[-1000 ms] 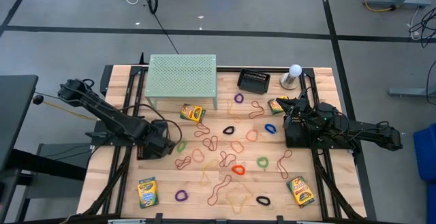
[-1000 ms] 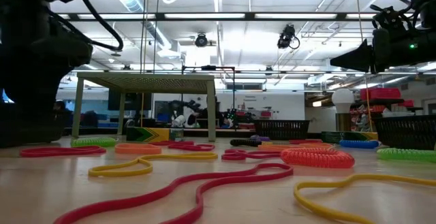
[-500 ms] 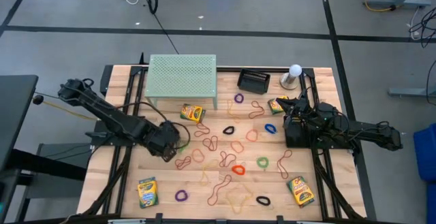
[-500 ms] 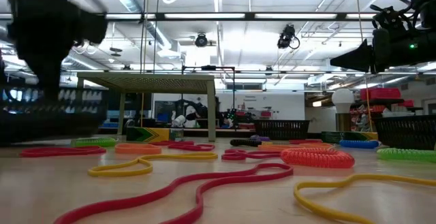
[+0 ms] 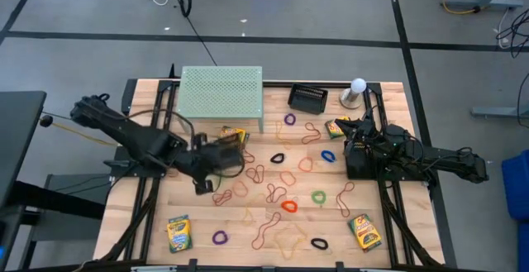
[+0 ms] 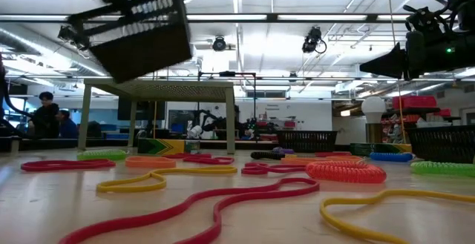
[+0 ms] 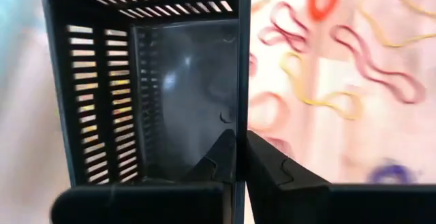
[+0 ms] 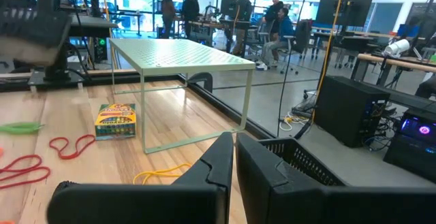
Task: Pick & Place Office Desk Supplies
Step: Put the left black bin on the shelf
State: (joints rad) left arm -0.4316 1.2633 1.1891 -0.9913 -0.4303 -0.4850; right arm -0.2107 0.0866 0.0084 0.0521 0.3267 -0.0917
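The rubber bands (image 5: pixel 281 191) lie scattered over the middle of the wooden tabletop (image 5: pixel 248 231), thin limp loops in tan, red, orange, green, purple and black. Four small yellow-and-green crayon boxes sit around them: one at 7 o'clock (image 5: pixel 178 233), one at 5 o'clock (image 5: pixel 364 231), one near the pale green mesh shelf (image 5: pixel 221 95) at 11 o'clock (image 5: pixel 235 136), and one at 2 o'clock (image 5: pixel 337 128) just beside the right arm.

What has changed: a second ago the left tool (image 7: pixel 240 157) stood open beside a black slotted tray (image 6: pixel 141 35) at 9 o'clock; it has since pinched shut on the tray's thin side wall and lifted it. The tray now hangs tilted in the air over the tabletop's left-centre, empty as far as the wrist view shows. This looks like bringing a container up to the pale green mesh shelf.

The tray is rigid plastic, slatted, with a smooth glossy floor. A second black tray (image 5: pixel 307 98) rests at 1 o'clock near a white ball-topped stand (image 5: pixel 356 90).

The right tool (image 8: pixel 234 157) waits at 3 o'clock, fingers nearly together, holding nothing.
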